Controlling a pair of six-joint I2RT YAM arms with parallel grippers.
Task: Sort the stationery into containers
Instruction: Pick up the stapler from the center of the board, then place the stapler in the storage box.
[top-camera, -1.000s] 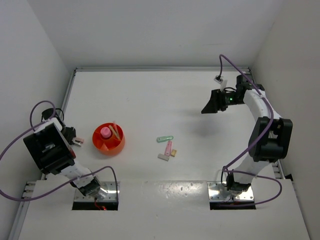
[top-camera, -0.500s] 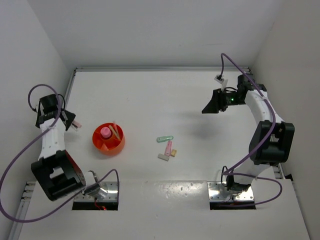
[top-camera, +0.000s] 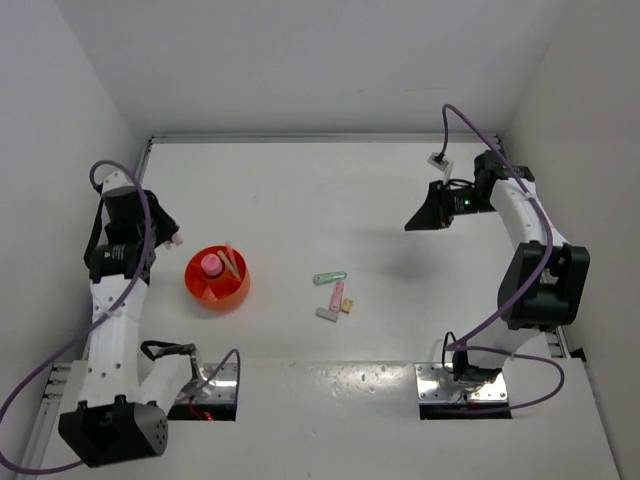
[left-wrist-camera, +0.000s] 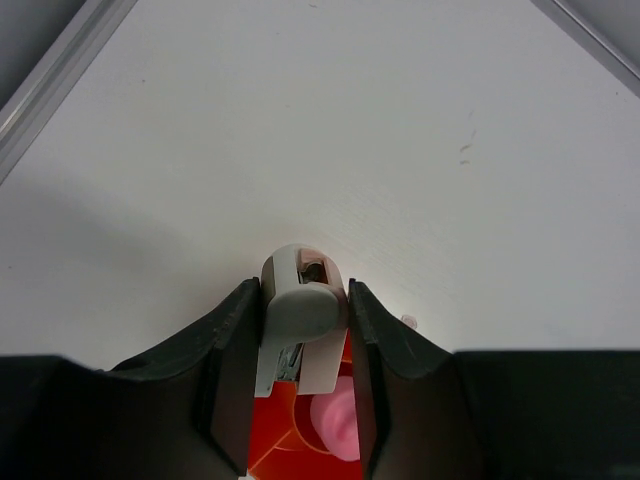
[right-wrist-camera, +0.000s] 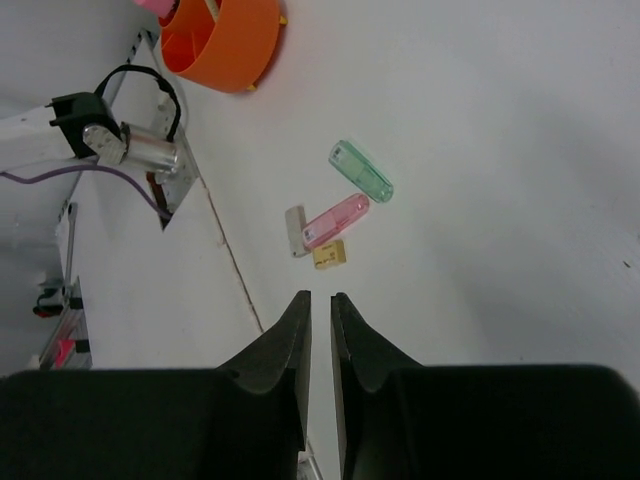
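A small grey-and-white block (left-wrist-camera: 300, 318) with a pale pink edge is pinched upright between the fingers of the left claw (left-wrist-camera: 302, 300). In the overhead view this claw (top-camera: 170, 238) is seen held over the white surface (top-camera: 300, 190), just beside the left rim of the round orange plastic bowl (top-camera: 226, 300). In the left wrist view part of the bowl (left-wrist-camera: 275, 432) can be made out directly below the held block. A pink-capped tube (top-camera: 211, 264) is stood inside the bowl, and its cap (left-wrist-camera: 336, 420) is visible between the left fingers. A thin pen (top-camera: 231, 263) is leaned in the bowl next to the tube.

Four pieces are left lying together on the surface to the right of the bowl and well apart from it: a translucent mint-green marker (right-wrist-camera: 361, 171), a translucent pink marker (right-wrist-camera: 335, 221), a small whitish eraser (right-wrist-camera: 295, 231) and a small yellow eraser (right-wrist-camera: 329, 254). The pink marker is touched by both erasers, while the mint-green marker is set just beyond them.

The right claw (right-wrist-camera: 320, 300) is held high above the far right of the surface, well away from every piece. Its fingers are pressed nearly together, with only a thin slit between them, and nothing is gripped
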